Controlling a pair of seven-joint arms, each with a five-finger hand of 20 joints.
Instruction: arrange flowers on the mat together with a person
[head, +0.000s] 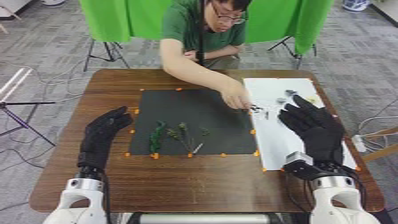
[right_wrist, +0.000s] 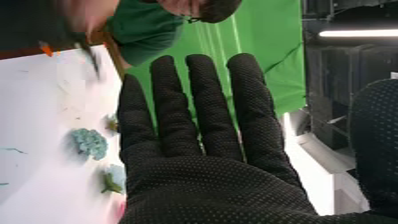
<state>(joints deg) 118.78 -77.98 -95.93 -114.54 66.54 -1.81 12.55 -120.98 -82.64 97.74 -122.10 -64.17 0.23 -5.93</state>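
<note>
In the head view my right hand (head: 313, 129) is over the white sheet (head: 277, 145), its fingers straight; the right wrist view shows the same open hand (right_wrist: 209, 175) holding nothing. My left hand (head: 105, 134) hovers partly open beside the left edge of the black mat (head: 191, 110). Green stems lie on the mat's lower part: a dark leafy one (head: 157, 137) and a thin branching one (head: 185, 136). A person's hand (head: 235, 96) is at the border between mat and sheet, by a small dark item (head: 256, 108). Pale blue-green flowers (right_wrist: 90, 143) lie on the sheet.
Orange tape pieces (head: 155, 156) mark the mat's edges. The brown table (head: 200, 185) extends toward my arms. The person leans over the far edge, with one arm across the mat. A green curtain (head: 275, 22) hangs behind.
</note>
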